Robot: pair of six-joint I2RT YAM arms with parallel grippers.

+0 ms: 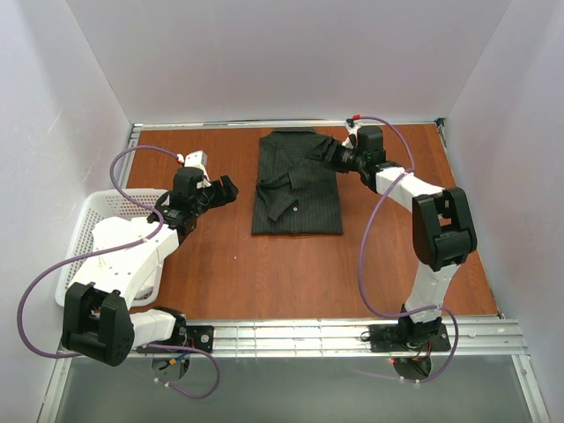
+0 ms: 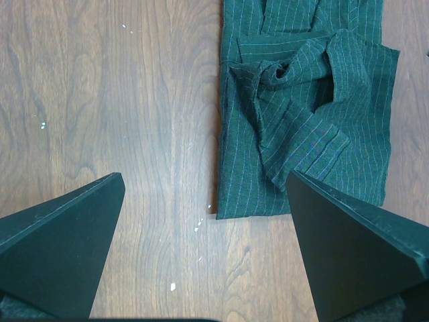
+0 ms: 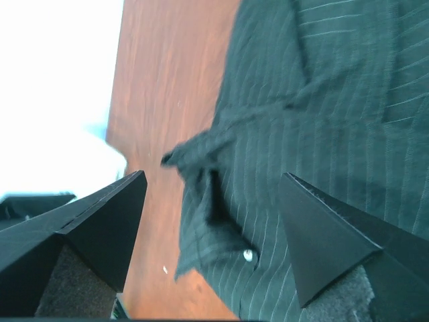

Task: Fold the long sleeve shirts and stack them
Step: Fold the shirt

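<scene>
Both my left gripper (image 1: 225, 189) and right gripper (image 1: 319, 152) are released and empty, the folded shirt (image 1: 304, 207) mid-table (image 1: 264, 273); I judge snagging its loose sleeve (image 1: 280, 196) could undo the fold.

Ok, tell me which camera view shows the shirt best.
The top external view: the shirt lies whole on the table, its outline almost fully visible. The left wrist view shows all but the top end, with a bunched sleeve; the right wrist view is a blurred close-up of fabric and a button.
</scene>
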